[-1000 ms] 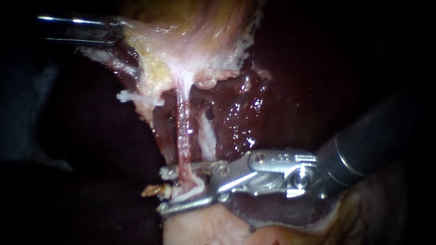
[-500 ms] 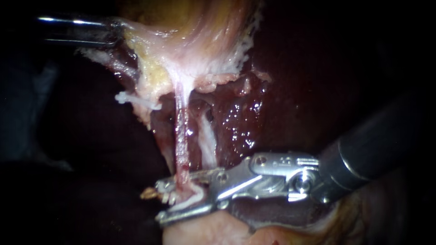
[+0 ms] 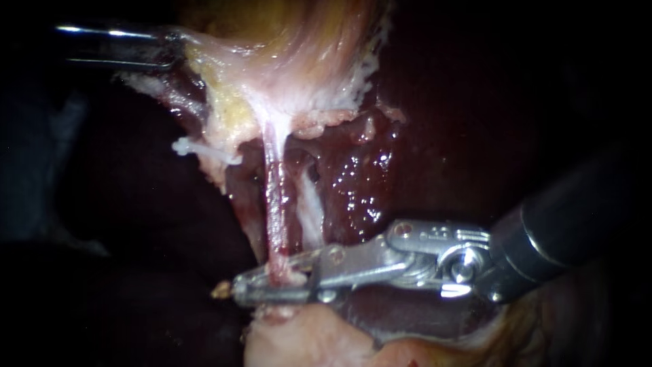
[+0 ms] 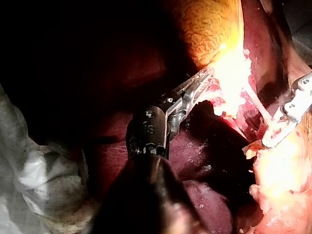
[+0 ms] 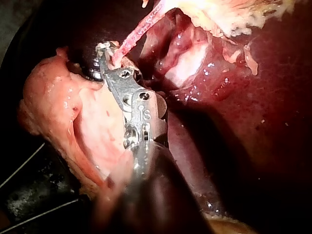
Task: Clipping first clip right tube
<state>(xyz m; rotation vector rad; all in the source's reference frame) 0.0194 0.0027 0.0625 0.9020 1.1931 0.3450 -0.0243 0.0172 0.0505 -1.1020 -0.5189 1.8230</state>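
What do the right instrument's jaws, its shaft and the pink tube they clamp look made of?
Right instrument jaws: bare polished metal, likely steel, judging by the silvery glints and rivets. Shaft: dark, smooth, semi-gloss; coated metal or plastic, cannot tell which. Pink tube: soft wet tissue, translucent and glistening.

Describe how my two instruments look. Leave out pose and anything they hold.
The right instrument has a dark, smooth round shaft, a bright silver wrist with round pins and screws, and long, slim silver jaws. The left instrument has the same dark shaft, a black wrist block with small round holes, and narrow silver jaws with toothed edges.
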